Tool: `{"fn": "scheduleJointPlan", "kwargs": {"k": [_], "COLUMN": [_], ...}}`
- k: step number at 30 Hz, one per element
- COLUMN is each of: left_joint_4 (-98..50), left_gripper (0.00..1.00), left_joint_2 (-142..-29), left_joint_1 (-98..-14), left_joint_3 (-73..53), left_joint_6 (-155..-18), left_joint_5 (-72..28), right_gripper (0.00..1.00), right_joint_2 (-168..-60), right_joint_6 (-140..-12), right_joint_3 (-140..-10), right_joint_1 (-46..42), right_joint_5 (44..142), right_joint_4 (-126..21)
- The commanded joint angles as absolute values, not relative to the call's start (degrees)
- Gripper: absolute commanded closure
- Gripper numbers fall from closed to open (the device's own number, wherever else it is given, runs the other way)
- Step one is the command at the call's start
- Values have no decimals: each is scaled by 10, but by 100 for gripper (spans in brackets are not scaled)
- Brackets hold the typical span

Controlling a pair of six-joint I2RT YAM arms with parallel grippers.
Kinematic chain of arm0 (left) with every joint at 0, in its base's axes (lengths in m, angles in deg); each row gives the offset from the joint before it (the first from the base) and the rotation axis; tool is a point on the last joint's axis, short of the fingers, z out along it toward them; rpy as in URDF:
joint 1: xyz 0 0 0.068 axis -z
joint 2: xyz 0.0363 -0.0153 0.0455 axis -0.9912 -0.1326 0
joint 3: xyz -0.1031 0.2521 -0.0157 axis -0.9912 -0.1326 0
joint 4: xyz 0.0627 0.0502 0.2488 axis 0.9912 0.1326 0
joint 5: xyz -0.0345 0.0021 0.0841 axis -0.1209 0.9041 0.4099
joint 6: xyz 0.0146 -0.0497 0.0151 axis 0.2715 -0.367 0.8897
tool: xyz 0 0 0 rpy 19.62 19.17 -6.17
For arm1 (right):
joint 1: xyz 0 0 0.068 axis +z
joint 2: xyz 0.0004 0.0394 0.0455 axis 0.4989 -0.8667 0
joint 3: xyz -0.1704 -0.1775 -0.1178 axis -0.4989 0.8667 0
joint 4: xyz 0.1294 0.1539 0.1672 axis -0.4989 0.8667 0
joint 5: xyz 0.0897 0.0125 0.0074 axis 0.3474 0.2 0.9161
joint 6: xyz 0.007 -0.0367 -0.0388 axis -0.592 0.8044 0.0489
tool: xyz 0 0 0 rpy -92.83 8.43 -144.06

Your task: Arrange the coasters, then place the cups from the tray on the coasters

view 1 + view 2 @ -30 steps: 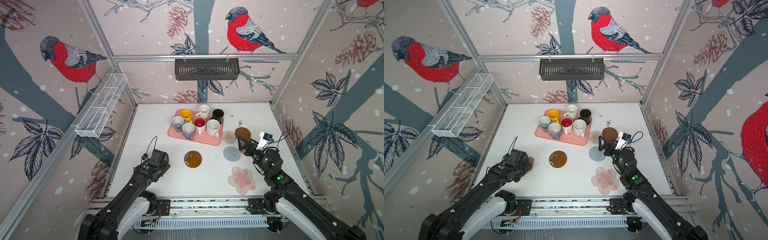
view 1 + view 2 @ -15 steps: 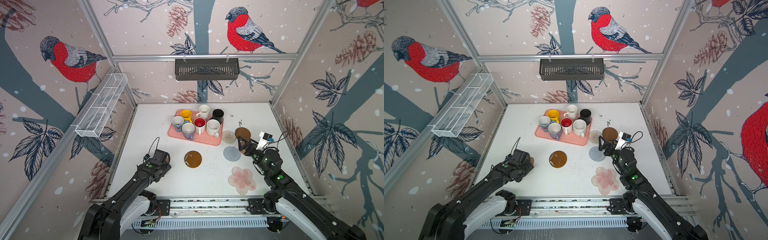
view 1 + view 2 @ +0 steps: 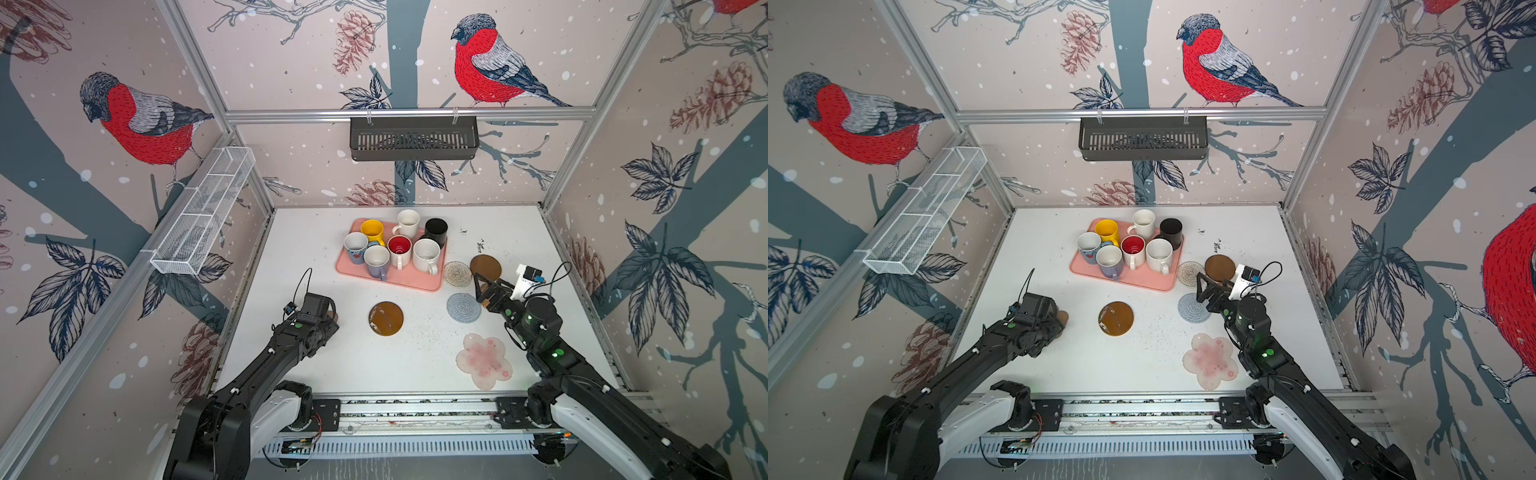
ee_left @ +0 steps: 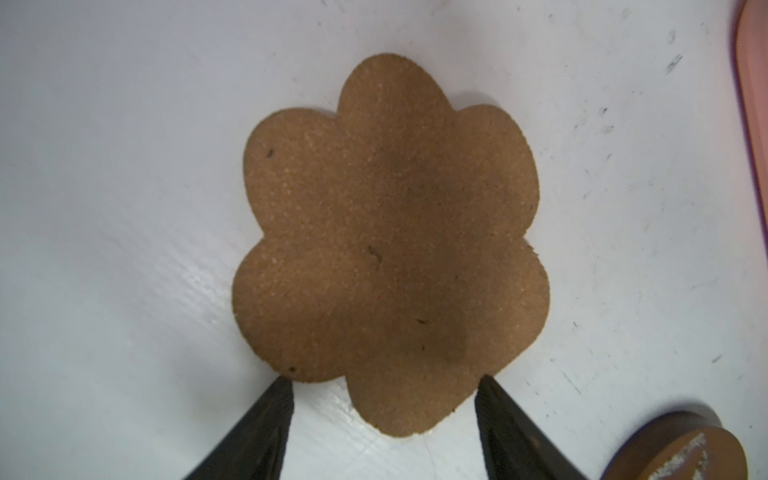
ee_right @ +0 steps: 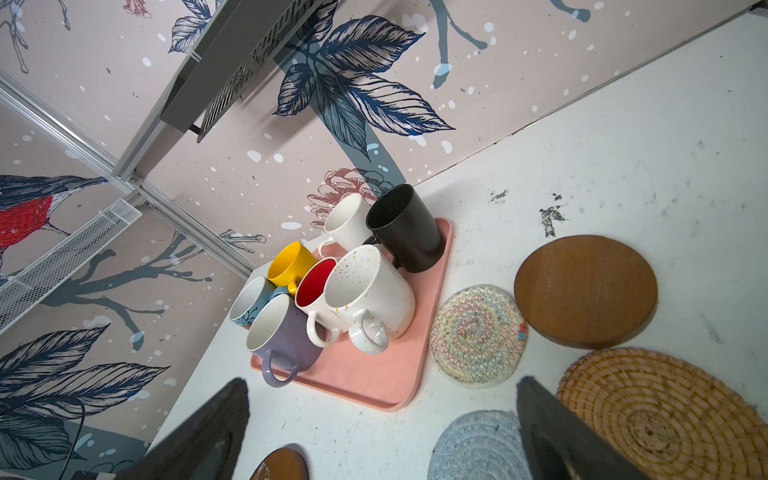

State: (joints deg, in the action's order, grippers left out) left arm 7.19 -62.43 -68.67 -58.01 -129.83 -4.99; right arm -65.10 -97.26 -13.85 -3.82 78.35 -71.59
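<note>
Several cups (image 3: 400, 248) stand packed on the pink tray (image 3: 415, 280) at the back, also in the right wrist view as cups (image 5: 365, 291) on the tray (image 5: 374, 374). My left gripper (image 4: 385, 380) is open and low over a tan lobed coaster (image 4: 390, 249), its tips either side of one lobe. My right gripper (image 5: 382, 382) is open, hovering between the grey-blue crochet coaster (image 5: 478, 449) and the golden rattan coaster (image 5: 665, 415). Beyond lie a cream rope coaster (image 5: 478, 334) and a brown disc (image 5: 586, 291). A glossy brown disc (image 3: 385, 318) and a pink-white flower coaster (image 3: 484, 359) lie nearer the front.
A black slotted basket (image 3: 413, 137) hangs on the back rail. A white wire shelf (image 3: 203, 212) runs along the left wall. Cage walls close in the white table (image 3: 299, 249) on three sides, and a rail (image 3: 415, 409) crosses its front edge.
The left arm has stretched out lower and its wrist has edged slightly towards the back. The right arm has not moved.
</note>
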Motion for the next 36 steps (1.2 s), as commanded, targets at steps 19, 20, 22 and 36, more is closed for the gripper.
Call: {"fn": "scheduleJointPlan", "kwargs": {"k": [19,20,22,36], "left_joint_4": [120,126,139,48], "left_gripper": [12,12,9,3], "left_joint_2": [-586,-580,-568,-463], "left_joint_1": [-710,-710,-710,-709], "left_joint_3": [-491,-483,-459,-420], "left_joint_6": [-1212,-1203,-1178,-1071], "left_joint_5": [-47,-48,-50,-122], "right_gripper": [3,4,5,22], "right_joint_2": [-675,-680,-692,-708], "right_joint_6": [-950,-948,-940,-941], "right_joint_3": [-180,-189,-213,-291], "right_joint_1": [-39,-38,-38,80], "right_joint_5": [816,823,847,866], "right_joint_4": [-702,-690,-662,-441]}}
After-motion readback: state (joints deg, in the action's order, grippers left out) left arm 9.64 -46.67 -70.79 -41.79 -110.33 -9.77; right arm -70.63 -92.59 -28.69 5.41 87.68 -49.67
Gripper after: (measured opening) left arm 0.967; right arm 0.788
